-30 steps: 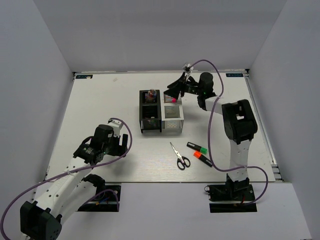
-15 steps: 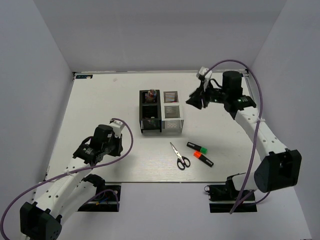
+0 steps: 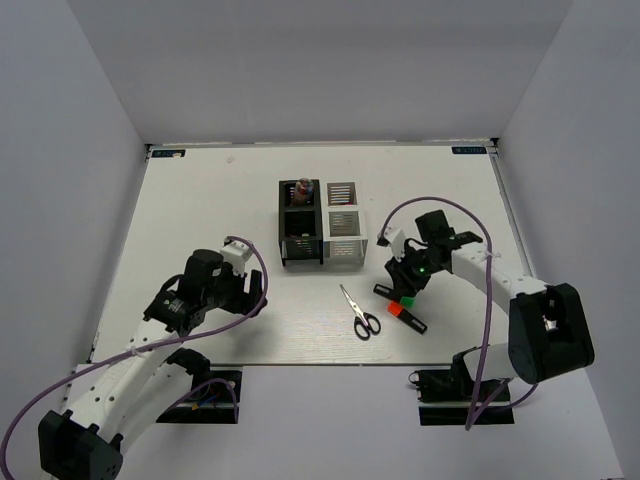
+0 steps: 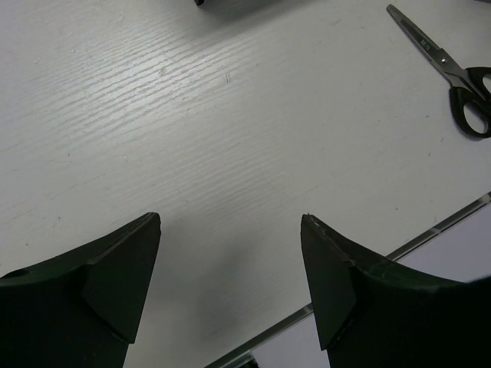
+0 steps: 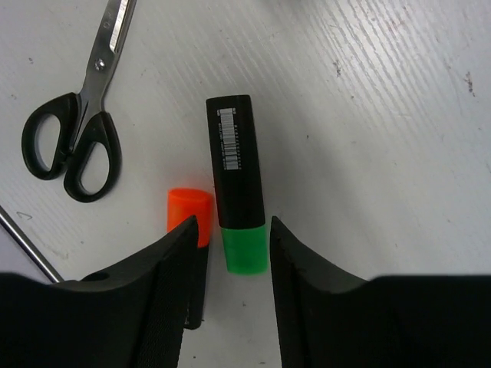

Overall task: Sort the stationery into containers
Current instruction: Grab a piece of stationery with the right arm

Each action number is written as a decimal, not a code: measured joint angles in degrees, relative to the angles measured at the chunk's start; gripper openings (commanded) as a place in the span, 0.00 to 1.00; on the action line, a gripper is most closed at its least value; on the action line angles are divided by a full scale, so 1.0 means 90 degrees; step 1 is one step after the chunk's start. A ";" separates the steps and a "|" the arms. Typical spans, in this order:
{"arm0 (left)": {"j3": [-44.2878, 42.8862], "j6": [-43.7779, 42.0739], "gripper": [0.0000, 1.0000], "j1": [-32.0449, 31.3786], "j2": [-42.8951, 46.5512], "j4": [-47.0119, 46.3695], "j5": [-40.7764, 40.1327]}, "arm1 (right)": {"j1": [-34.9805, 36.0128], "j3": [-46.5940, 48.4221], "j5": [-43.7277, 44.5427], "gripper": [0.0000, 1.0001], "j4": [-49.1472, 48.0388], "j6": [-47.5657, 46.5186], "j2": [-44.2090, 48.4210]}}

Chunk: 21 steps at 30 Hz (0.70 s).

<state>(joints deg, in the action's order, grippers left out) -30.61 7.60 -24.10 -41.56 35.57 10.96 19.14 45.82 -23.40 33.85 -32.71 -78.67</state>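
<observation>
A black marker with a green end (image 5: pixel 236 172) lies on the table, and my open right gripper (image 5: pixel 232 230) straddles its green cap without touching it. An orange-ended marker (image 5: pixel 189 216) lies just left of it, partly under my left finger. Black-handled scissors (image 5: pixel 77 115) lie further left. From above, the right gripper (image 3: pixel 402 285) hangs over the green marker (image 3: pixel 405 299), next to the orange one (image 3: pixel 408 319) and the scissors (image 3: pixel 360 312). My left gripper (image 4: pixel 230 230) is open and empty over bare table near the front edge (image 3: pixel 245 290). The black organiser (image 3: pixel 300 232) and the white organiser (image 3: pixel 343 232) stand mid-table.
Something pinkish and clear stands in the black organiser's far compartment (image 3: pixel 303 187). The scissors also show at the top right of the left wrist view (image 4: pixel 453 69). The table's front edge (image 4: pixel 430 230) runs close under my left gripper. White walls enclose the table.
My right arm swung from above the white organiser's far compartment to the right, then down and forward onto the green marker. The pink-ended item it held is gone from its jaws. The left arm barely moved.
</observation>
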 measured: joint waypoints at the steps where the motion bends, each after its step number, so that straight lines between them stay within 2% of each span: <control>1: 0.0002 0.0000 0.84 0.0000 0.0022 -0.0010 0.0022 | 0.0083 -0.0068 0.0053 0.48 -0.0095 0.0000 -0.0002; 9: 0.0005 -0.0005 0.85 0.0000 0.0027 -0.0005 0.0051 | 0.0571 -0.0279 0.0491 0.55 -0.0784 0.0160 -0.0151; 21: 0.0005 -0.0005 0.85 0.0000 0.0029 -0.0002 0.0051 | 0.0894 -0.0335 0.0984 0.53 -0.1297 0.0155 -0.0661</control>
<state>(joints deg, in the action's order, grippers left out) -30.57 7.55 -24.10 -41.30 35.55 11.42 27.18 42.81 -14.55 22.17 -31.31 -84.62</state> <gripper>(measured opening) 0.849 0.546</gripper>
